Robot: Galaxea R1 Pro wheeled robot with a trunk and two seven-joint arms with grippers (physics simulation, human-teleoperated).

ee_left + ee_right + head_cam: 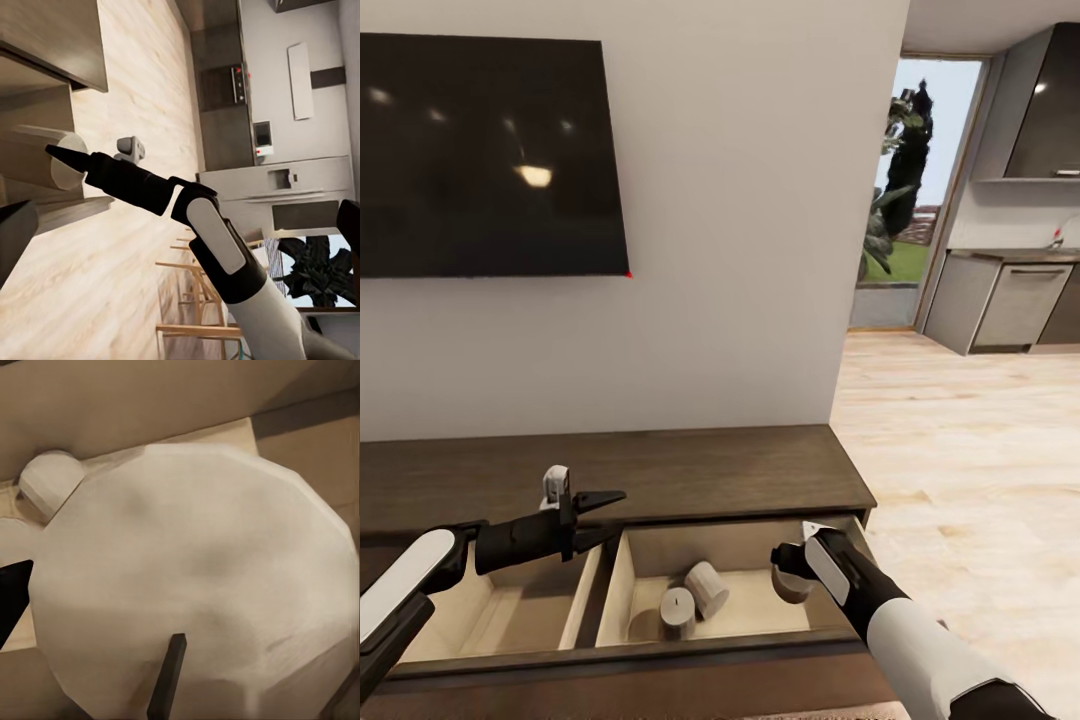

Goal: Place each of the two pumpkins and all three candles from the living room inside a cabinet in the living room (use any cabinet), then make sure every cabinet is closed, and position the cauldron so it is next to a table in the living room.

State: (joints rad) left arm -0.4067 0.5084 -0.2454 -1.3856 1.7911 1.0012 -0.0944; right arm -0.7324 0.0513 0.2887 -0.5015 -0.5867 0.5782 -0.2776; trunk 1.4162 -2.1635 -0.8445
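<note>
Below a wall-mounted TV [490, 155], the cabinet [660, 470] stands open; right gripper [792, 580] lowers a third candle [202, 585], jaws clenched on it, beside two candles [693, 598]; left gripper [605, 515] hovers released.

Tan-beige candles [693, 598] lie in the dark brown cabinet's [660, 475] pale drawer.

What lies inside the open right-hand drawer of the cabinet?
Two candles on the pale drawer floor, one upright, one tipped. The right claw brings a third candle; the arm hides the corner.
</note>
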